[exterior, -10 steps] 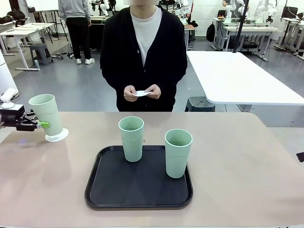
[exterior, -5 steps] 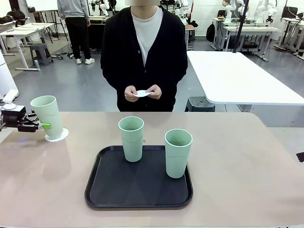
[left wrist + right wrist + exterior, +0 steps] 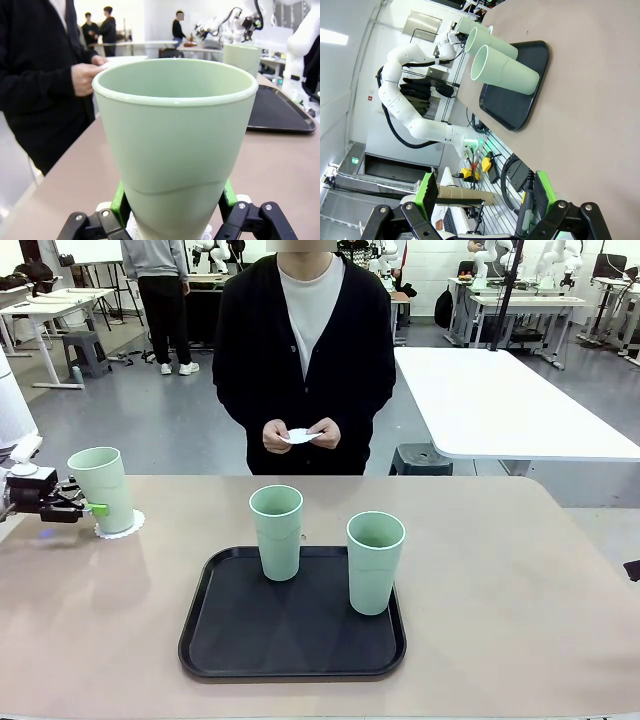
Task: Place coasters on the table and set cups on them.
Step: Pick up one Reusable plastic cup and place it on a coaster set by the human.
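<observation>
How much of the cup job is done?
Done: one scalloped white paper coaster lies on the tan table. In hand: the left jaws clamp a mint-green plastic cup standing on it. Left: two more mint-green cups wait on the black tray; the person holds another white coaster.

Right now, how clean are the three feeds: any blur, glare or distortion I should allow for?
Front view: sharp, evenly lit, soft shadows on the table, no glare. Left wrist view: the held cup looms large from wide-angle stretch, the room behind washes out bright. Right wrist view: rolled sideways, the tray looks upended, a ceiling light glares top left.
</observation>
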